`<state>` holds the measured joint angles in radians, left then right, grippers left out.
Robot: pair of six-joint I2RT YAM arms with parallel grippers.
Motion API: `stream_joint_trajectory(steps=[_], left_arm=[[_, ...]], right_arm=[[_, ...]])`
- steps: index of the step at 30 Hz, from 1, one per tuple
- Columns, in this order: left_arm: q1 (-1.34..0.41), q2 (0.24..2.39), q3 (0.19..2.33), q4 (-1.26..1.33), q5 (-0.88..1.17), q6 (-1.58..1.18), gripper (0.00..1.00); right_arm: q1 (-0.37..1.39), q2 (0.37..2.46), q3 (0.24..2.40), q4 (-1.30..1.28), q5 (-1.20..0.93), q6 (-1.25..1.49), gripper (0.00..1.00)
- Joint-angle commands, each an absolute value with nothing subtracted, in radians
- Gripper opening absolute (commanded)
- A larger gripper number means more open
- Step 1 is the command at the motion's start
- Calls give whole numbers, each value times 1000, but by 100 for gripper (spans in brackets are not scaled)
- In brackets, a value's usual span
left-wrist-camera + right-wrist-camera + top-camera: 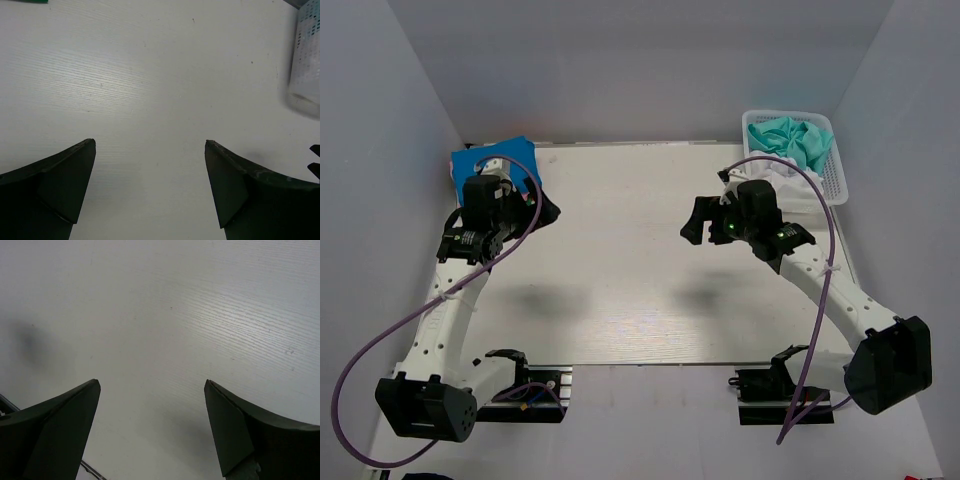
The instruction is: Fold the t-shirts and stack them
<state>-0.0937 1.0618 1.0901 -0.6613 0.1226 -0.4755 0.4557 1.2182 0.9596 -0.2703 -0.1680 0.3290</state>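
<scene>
A bright blue t-shirt (pixel 498 157) lies flat at the table's back left corner, partly hidden by my left arm. A teal-green t-shirt (pixel 790 138) sits crumpled in the white lattice basket (pixel 835 178) at the back right, with white cloth (pixel 772 170) under its near side. My left gripper (pixel 546 210) (pixel 150 142) hangs open over bare table just right of the blue t-shirt, holding nothing. My right gripper (pixel 696 224) (pixel 152 382) hangs open over bare table left of the basket, also holding nothing.
The white table (pixel 620 270) runs between grey walls on three sides. In the left wrist view the basket (pixel 305 60) shows blurred at the right edge, and a thin green strip (pixel 24 1) at the top left. Purple cables (pixel 380 345) loop off both arms.
</scene>
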Motion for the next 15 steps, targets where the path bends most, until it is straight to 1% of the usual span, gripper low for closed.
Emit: stream_joint_trajectory(steps=[1, 6, 9, 12, 14, 15], left_arm=[[-97, 1040, 1120, -684, 132, -482, 100], [-97, 1031, 1120, -684, 150, -482, 100], [-97, 1031, 1120, -684, 184, -482, 100], [-97, 1042, 1111, -666, 213, -482, 100], [-97, 1051, 1111, -666, 225, -482, 100], [-97, 1051, 1111, -666, 239, -482, 100]], right_arm=[[457, 1218, 986, -224, -198, 311, 90], [460, 1219, 977, -212, -193, 279, 90], [459, 1274, 982, -210, -137, 262, 90], [446, 1331, 1057, -271, -10, 236, 90], [440, 1357, 1116, -300, 212, 239, 90], [419, 1397, 1126, -308, 244, 232, 90]])
